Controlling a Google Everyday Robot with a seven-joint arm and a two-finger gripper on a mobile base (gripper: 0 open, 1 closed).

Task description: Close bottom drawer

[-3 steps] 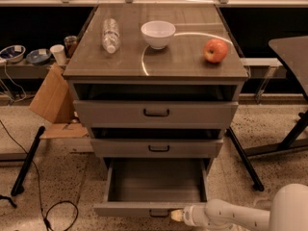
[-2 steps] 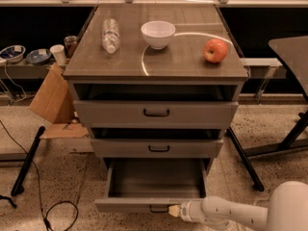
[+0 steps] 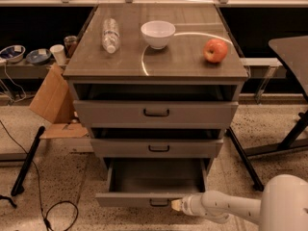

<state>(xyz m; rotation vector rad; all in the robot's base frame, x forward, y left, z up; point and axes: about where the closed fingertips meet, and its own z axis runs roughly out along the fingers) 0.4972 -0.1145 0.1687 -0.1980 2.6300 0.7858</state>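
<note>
The claw [image 3: 179, 205] is resting against or just beside the front of the bottom drawer [image 3: 127, 199], right of its black handle [image 3: 159, 203]. Whether the claw is wide or narrow cannot be told. The drawer, lowest of 3, is standing pulled out, front running left-right, box lying directly far of the claw, beneath the middle drawer [image 3: 120, 148]. By this layout, the closing push is going to run straight far.

The gripper [image 3: 177, 205] sits at the front of the bottom drawer [image 3: 137, 199]. Open floor [image 3: 72, 177] lies to its left, crossed by a cable [image 3: 61, 203].
</note>
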